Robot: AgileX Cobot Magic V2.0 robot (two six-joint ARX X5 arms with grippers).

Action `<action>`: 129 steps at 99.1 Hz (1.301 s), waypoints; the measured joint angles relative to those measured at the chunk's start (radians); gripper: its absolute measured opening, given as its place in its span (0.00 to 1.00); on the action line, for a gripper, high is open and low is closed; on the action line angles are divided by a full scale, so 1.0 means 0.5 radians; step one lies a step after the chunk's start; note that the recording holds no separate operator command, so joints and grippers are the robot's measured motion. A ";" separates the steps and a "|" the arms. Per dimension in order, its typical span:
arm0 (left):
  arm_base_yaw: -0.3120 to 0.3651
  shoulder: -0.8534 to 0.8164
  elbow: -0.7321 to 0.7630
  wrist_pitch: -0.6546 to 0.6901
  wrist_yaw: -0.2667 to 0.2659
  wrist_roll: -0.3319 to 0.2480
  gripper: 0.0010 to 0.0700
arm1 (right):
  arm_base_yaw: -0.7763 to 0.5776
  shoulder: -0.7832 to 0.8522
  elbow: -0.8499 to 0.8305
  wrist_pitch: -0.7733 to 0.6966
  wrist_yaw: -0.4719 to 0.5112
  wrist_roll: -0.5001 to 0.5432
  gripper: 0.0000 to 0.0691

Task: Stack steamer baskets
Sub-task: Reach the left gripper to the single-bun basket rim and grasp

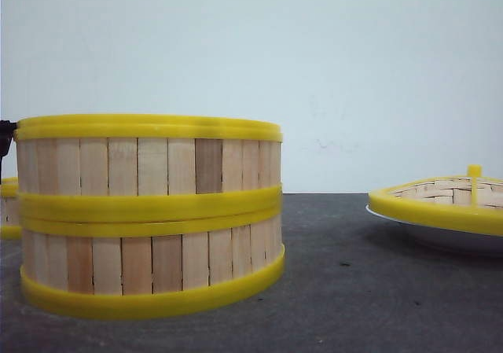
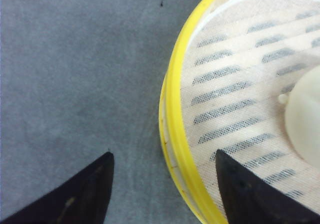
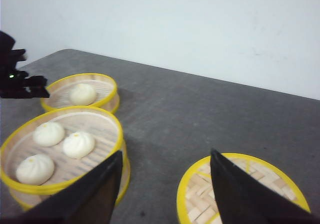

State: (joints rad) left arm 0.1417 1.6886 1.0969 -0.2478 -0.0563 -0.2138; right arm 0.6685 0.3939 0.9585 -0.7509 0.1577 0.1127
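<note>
My left fingers (image 2: 107,184) are spread, straddling the rim of the far-left single basket (image 2: 240,109), behind the two-high stack (image 1: 149,215); light, stiff but slick-rimmed, with a bun (image 2: 305,119) inside, I'd pinch its wall; my right gripper (image 3: 165,184) hangs open.

A woven domed lid (image 1: 444,200) rests on a white plate (image 1: 452,237).

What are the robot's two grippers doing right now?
Left gripper: open, straddling the rim of a steamer basket.
Right gripper: open, holding nothing.
</note>
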 joint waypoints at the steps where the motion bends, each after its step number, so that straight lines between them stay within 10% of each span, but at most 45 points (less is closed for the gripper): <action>1: 0.000 0.003 0.000 0.001 0.001 0.000 0.55 | 0.000 0.000 0.000 0.000 0.000 0.000 0.49; 56: -0.002 0.044 0.011 0.053 0.002 -0.051 0.06 | 0.000 0.000 0.000 0.002 0.052 0.000 0.49; 129: 0.009 0.100 0.159 -0.180 0.005 -0.053 0.03 | 0.000 0.000 0.000 0.014 0.053 0.002 0.49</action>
State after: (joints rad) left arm 0.1463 1.7386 1.1763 -0.3378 -0.0540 -0.2405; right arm 0.6685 0.3939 0.9585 -0.7441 0.1841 0.1135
